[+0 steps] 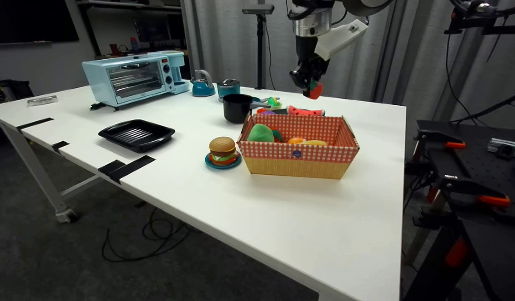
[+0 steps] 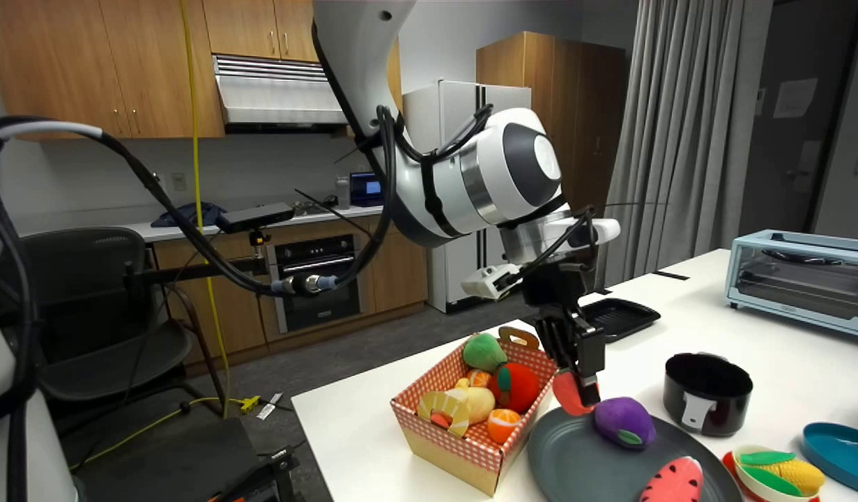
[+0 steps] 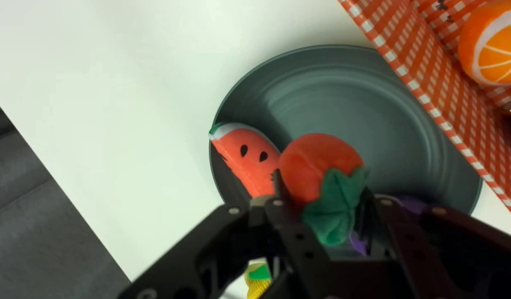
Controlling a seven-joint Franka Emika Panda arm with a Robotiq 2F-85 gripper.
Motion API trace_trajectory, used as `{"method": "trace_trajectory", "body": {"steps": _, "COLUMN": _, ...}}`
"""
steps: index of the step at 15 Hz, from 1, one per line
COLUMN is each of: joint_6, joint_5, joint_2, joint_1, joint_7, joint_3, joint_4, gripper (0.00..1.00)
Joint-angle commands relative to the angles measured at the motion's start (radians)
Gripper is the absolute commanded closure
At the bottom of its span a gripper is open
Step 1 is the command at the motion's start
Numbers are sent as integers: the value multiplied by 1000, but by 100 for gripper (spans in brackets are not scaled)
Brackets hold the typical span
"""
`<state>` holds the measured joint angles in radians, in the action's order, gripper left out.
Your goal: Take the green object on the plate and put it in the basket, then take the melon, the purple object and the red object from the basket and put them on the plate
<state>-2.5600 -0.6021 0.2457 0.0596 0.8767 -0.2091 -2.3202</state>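
One rectangular basket [image 2: 449, 460] at the left in an exterior view, with the green object [image 2: 484, 352] inside, toward the far end, among other toy foods [image 2: 502, 425]. Just right of it, the gripper [image 3: 321, 193], opening around the red object [image 3: 317, 160]. Has it in the air over the plate [image 2: 575, 460]. On that plate, the purple object [image 2: 620, 417] toward the far side; nearer and farther right, the melon [image 2: 672, 481], apart from the purple object. Beyond the plate, to the right, a black pot [image 2: 711, 408]; then, nearer, toy corn [image 2: 801, 477]; far back at the right edge, a pale blue toaster oven [image 2: 805, 282].
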Motion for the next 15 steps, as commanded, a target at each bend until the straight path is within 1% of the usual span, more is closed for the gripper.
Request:
{"method": "trace_trajectory", "body": {"steps": 1, "joint_6": -24, "joint_5": -25, "joint_2": 32, "joint_1": -6, "joint_7": 0, "joint_3": -2, "joint_4": 10, "gripper": 32}}
{"method": "trace_trajectory", "body": {"steps": 5, "joint_6": -27, "joint_5": -20, "joint_2": 57, "joint_1": -1, "joint_7": -13, "joint_3": -6, "joint_4": 15, "gripper": 3}}
{"method": "trace_trajectory", "body": {"steps": 6, "joint_6": -25, "joint_5": -22, "joint_2": 62, "joint_1": 1, "joint_7": -14, "joint_3": -8, "joint_4": 17, "gripper": 0}}
{"method": "trace_trajectory", "body": {"steps": 15, "joint_6": -21, "joint_5": -26, "joint_2": 63, "joint_1": 16, "joint_7": -7, "joint_3": -11, "joint_4": 16, "gripper": 0}}
